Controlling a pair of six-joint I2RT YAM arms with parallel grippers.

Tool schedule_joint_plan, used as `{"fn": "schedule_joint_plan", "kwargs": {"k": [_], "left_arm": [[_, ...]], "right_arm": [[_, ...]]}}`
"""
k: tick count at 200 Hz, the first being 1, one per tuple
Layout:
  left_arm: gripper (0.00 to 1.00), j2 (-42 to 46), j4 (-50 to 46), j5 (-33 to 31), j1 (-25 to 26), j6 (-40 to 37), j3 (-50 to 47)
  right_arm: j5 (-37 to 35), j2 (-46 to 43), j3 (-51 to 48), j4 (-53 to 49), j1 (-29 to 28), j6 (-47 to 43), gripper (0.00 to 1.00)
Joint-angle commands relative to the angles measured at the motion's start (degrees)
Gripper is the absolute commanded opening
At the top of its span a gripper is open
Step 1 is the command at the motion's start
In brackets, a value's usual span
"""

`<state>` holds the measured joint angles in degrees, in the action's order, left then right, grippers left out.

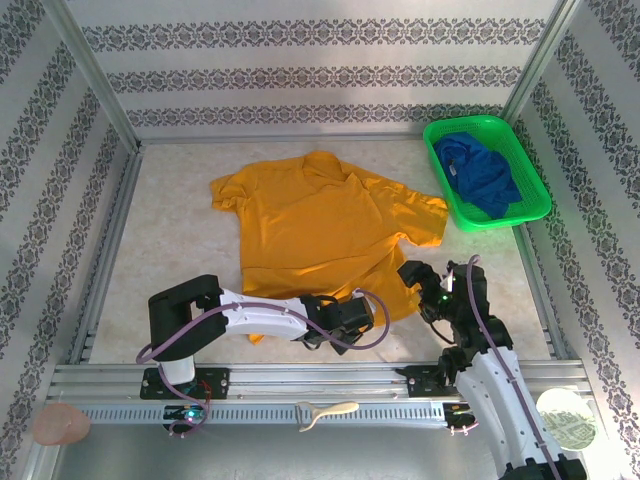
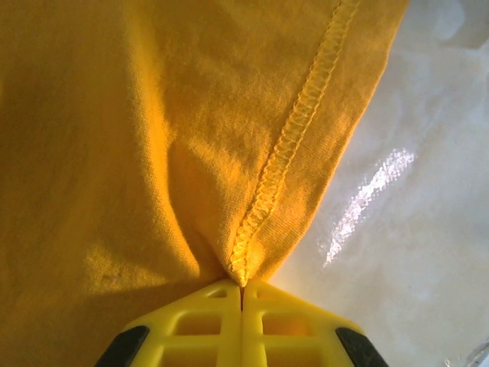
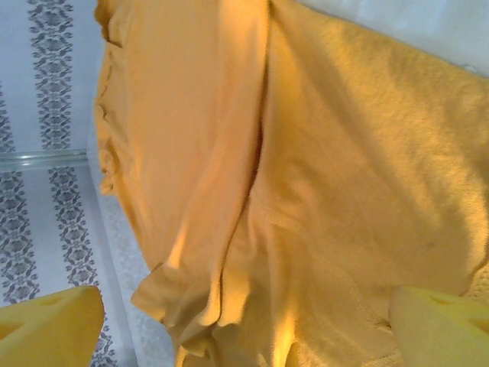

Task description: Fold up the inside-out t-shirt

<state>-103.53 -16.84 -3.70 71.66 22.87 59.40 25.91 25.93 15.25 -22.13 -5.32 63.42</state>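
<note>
Across the middle of the bench [image 1: 170,250], hem toward the near edge, lies the shirt [image 1: 320,225]. The left pincer [image 2: 242,287] is clamped on a thin pinch of hem seam, and the right pincer [image 1: 418,283] stands wide open at the hem's right end, gripping nothing. Such a fingertip bite may slip on lifting, and a one-sided pull would bunch the cloth.

The table [image 1: 170,230] has a pale cream, marbled top. Walls [image 1: 300,60] of white paper with grey ornamental bands close it in at 9, 12 and 3 o'clock, framed by slanted metal posts [image 1: 95,75]. A slotted metal rail [image 1: 300,385] runs along 6 o'clock. Bright light leaves a white glare [image 2: 367,195] on the table top.
</note>
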Motion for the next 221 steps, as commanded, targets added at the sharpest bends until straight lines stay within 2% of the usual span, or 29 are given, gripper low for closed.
{"fn": "schedule_joint_plan", "kwargs": {"k": [1, 17, 43, 64, 91, 127, 150, 165, 194, 221], "left_arm": [[0.00, 0.5, -0.1, -1.4, 0.2, -0.5, 1.4], [0.00, 3.0, -1.2, -1.7, -0.5, -0.2, 2.0], [0.00, 8.7, -2.6, -1.3, -2.0, 0.1, 2.6], [0.00, 11.7, -4.3, -1.2, -3.1, -0.5, 4.0], [0.00, 13.6, -5.5, -1.1, -4.4, -1.0, 5.3], [0.00, 14.6, -6.2, -1.9, -5.1, -1.6, 6.3], [0.00, 15.7, -6.8, -2.4, -5.2, -1.9, 6.4], [0.00, 16.6, -7.3, -2.7, -5.1, -1.7, 6.3], [0.00, 18.7, -7.3, -3.9, -5.1, -1.3, 4.9], [0.00, 20.6, -6.5, -3.9, -5.1, -0.7, 3.1]], "right_arm": [[3.4, -1.7, 1.6, -0.1, 0.8, 0.6, 0.90], [6.8, -2.0, 1.6, -0.1, 0.8, 0.7, 0.83], [13.3, -1.8, 1.0, -0.4, 0.4, 2.5, 0.79], [13.4, -5.1, -0.1, -1.7, -2.5, 5.9, 0.78], [7.8, -12.7, -2.0, -2.6, -9.8, 13.8, 0.79], [-6.5, -17.6, -4.3, -1.4, -24.5, 22.5, 0.79], [-15.4, -14.5, -5.5, 3.3, -32.6, 25.3, 0.80], [-18.8, -10.2, -6.4, 9.0, -36.2, 26.8, 0.80], [-21.0, -1.9, -4.2, 14.5, -40.5, 26.1, 0.82], [-25.5, -0.1, -4.1, 16.5, -41.9, 27.2, 0.82]]}}
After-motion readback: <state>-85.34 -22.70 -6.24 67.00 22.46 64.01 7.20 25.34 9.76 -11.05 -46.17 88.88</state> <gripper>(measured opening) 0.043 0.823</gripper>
